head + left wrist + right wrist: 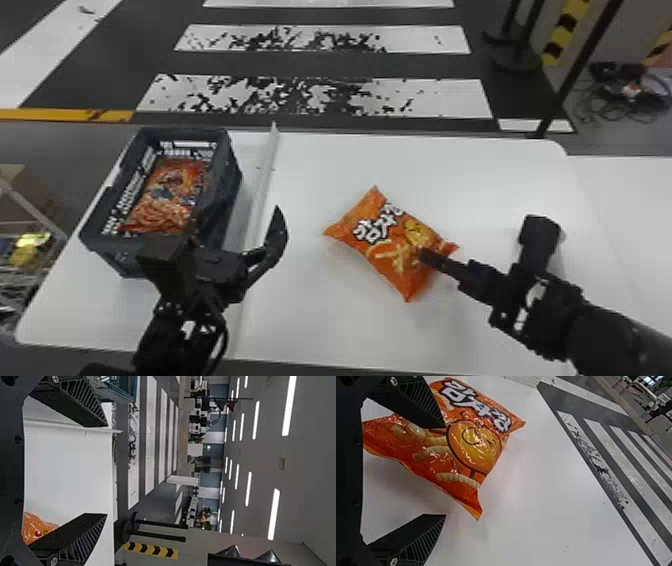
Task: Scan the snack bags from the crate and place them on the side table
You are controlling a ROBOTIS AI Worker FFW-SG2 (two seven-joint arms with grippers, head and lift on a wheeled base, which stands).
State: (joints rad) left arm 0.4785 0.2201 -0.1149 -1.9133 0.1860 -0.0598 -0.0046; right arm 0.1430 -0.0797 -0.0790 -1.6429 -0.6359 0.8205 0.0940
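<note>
Orange snack bag, one: is being supported face up by the table, probably for scanning. Right gripper: its fingers are being held wide at the bag (contact cannot be told), likely for a grasp. Left gripper: empty, its fingers are being held wide near the crate, where more snacks are being stored.

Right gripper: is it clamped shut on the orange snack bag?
No, the right gripper has its fingers wide apart, and the orange snack bag lies on the white table.
</note>
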